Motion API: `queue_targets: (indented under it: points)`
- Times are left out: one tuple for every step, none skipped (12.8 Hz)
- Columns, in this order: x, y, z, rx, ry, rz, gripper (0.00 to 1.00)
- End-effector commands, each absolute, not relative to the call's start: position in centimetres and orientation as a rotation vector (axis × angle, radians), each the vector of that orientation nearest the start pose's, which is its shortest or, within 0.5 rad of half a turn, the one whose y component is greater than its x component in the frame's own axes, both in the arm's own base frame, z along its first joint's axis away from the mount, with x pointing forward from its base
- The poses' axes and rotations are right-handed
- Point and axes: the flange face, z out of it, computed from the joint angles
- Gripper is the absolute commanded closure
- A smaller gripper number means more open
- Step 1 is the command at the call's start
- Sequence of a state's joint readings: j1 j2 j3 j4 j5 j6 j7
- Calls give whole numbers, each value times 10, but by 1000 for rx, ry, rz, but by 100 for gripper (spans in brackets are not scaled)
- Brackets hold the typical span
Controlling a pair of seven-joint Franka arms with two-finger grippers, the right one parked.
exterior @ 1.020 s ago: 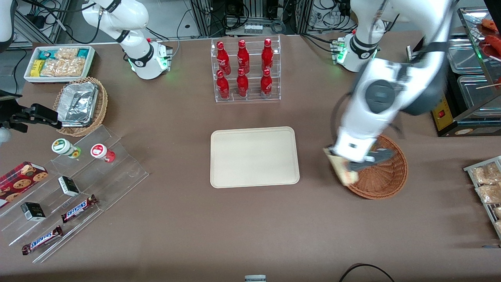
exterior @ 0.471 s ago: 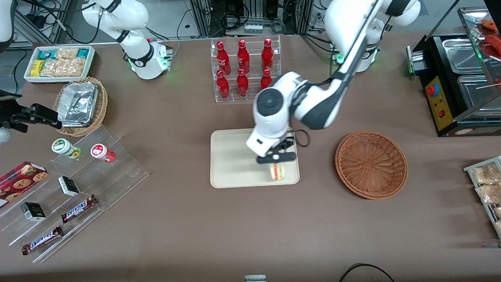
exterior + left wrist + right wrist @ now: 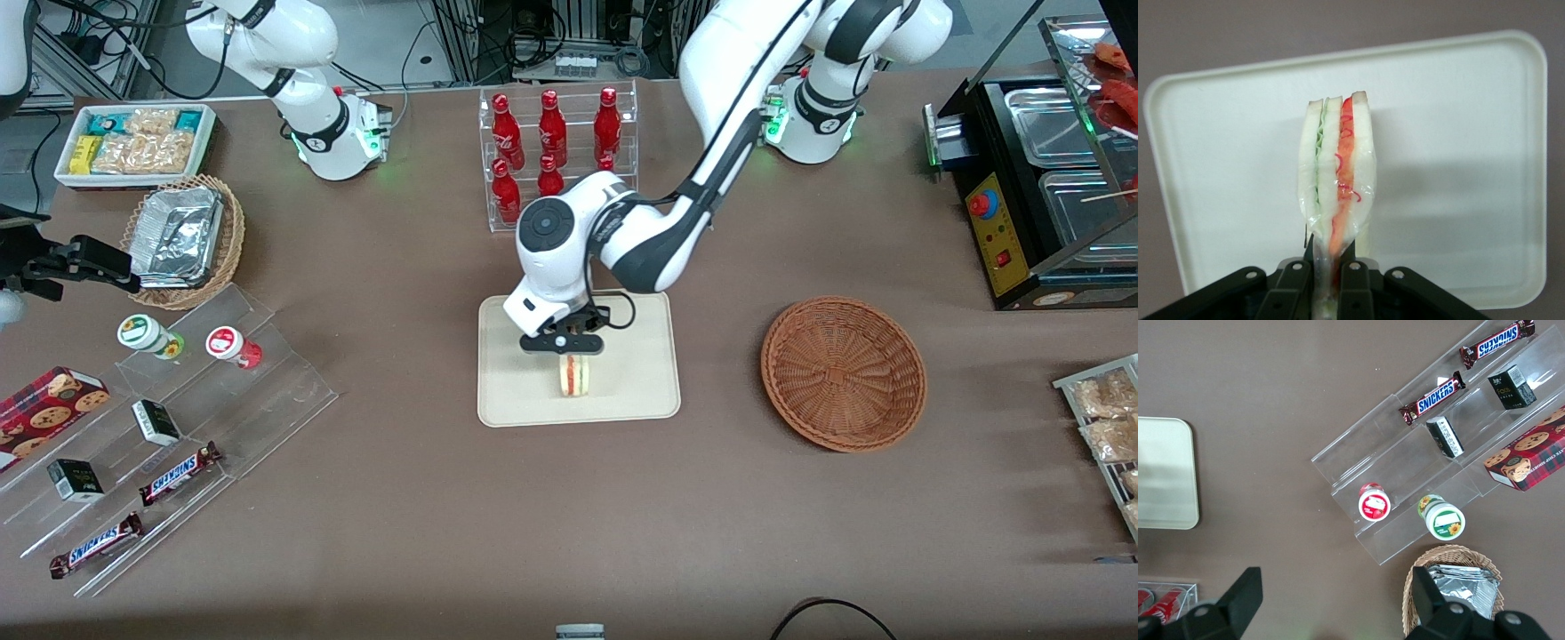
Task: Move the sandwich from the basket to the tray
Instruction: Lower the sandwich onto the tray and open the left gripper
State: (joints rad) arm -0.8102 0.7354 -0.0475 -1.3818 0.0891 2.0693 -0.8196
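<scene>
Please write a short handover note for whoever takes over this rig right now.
Left end effector: shut on the sandwich, holding it upright by its edge over the tray.
Basket: empty, toward the working arm's end of the table.
Done: sandwich lifted out of the basket and carried over the tray.
Left: lower if needed, open the end effector, retreat. Whether the sandwich already touches the tray cannot be told.

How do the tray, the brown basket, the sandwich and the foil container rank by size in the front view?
1. tray
2. basket
3. foil container
4. sandwich, held in the pincer above the tray, so nearer the camera yet smallest.
</scene>
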Motion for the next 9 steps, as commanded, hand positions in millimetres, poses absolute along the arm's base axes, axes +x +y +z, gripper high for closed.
queue_targets:
  points:
    - [482, -553, 250, -3074, 87, -28, 100]
    - [479, -555, 242, -3068, 88, -19, 100]
    - [476, -558, 237, -3065, 95, -14, 100]
    - [474, -558, 235, -3062, 94, -8, 75]
    - [475, -557, 236, -3063, 91, -9, 31]
    - [476, -557, 238, -3065, 90, -14, 0]
    - [478, -556, 242, -3067, 86, -20, 0]
    - [482, -554, 251, -3072, 76, -30, 0]
    - [485, -552, 269, -3085, 68, -49, 0]
